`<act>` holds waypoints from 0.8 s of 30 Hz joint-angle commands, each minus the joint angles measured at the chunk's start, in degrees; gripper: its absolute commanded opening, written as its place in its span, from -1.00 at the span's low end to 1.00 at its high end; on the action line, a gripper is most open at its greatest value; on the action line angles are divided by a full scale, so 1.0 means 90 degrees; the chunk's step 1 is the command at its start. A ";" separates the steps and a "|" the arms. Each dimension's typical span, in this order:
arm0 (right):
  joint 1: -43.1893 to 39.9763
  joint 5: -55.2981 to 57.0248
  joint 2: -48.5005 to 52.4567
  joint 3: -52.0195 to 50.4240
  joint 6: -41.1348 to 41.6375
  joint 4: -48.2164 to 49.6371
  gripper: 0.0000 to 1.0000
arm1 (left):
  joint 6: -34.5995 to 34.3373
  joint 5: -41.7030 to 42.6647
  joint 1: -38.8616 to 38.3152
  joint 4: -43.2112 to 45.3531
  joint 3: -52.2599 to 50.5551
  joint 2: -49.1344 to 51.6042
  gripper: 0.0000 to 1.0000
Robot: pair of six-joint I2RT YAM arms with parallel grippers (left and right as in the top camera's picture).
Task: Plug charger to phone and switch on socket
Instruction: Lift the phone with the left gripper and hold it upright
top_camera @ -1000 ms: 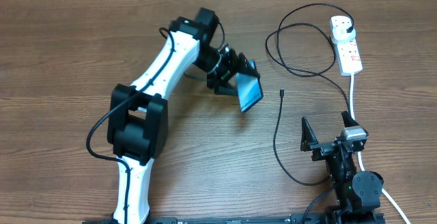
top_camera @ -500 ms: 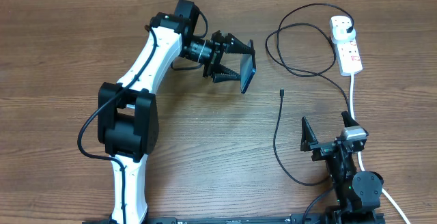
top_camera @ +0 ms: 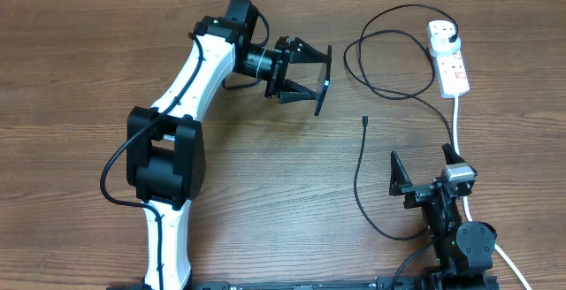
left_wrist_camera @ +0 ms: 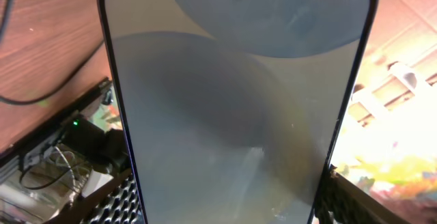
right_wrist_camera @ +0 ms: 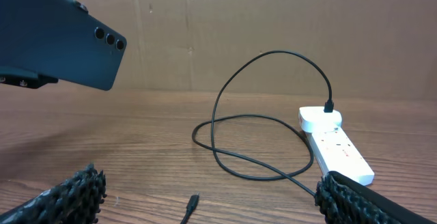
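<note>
The left gripper (top_camera: 313, 73) is clamped on the phone (top_camera: 325, 80), which sits between its two fingers at the far middle of the table (top_camera: 88, 60), lifted off the wood and turned on edge as seen from overhead. In the left wrist view the phone's pale screen (left_wrist_camera: 239, 115) fills the frame, its lower sides pinched between the ribbed pads (left_wrist_camera: 126, 203). The right wrist view shows its dark back (right_wrist_camera: 61, 39) with the lenses, hanging above the table. The charger (top_camera: 357, 177) lies on the wood to the right of the phone and apart from it. Its connector tip (top_camera: 364, 120) is free, and its plug (top_camera: 454, 35) sits in the socket (top_camera: 451, 64) at the far right. The right gripper (top_camera: 424, 168) rests at the near right, fingers spread wide and empty, just right of the cable's near loop.
</note>
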 commanded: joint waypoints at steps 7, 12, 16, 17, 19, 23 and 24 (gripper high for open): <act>0.0036 0.0056 -0.0063 -0.0066 -0.0010 0.0010 1.00 | -0.0265 0.0600 0.0238 0.0019 0.0204 0.0027 0.36; 0.0036 0.0056 -0.0063 -0.0066 -0.0010 0.0010 1.00 | -0.0352 0.0214 0.0410 0.0024 0.0204 0.0027 0.37; 0.0036 0.0056 -0.0063 -0.0066 -0.0010 0.0010 1.00 | -0.0563 -0.0270 0.0631 0.0022 0.0204 0.0027 0.36; 0.0036 0.0056 -0.0063 -0.0066 -0.0010 0.0010 1.00 | -0.0617 -0.0328 0.0685 0.0027 0.0204 0.0027 0.36; 0.0036 0.0056 -0.0063 -0.0066 -0.0010 0.0010 1.00 | -0.0646 -0.0393 0.0806 0.0029 0.0204 0.0027 0.37; 0.0036 0.0058 -0.0063 -0.0066 -0.0010 0.0010 1.00 | -0.0644 -0.0403 0.0981 0.0170 0.0204 0.0027 0.37; 0.0036 0.0056 -0.0063 -0.0066 -0.0010 0.0010 1.00 | -0.0668 -0.0403 0.1010 0.0192 0.0204 0.0027 0.37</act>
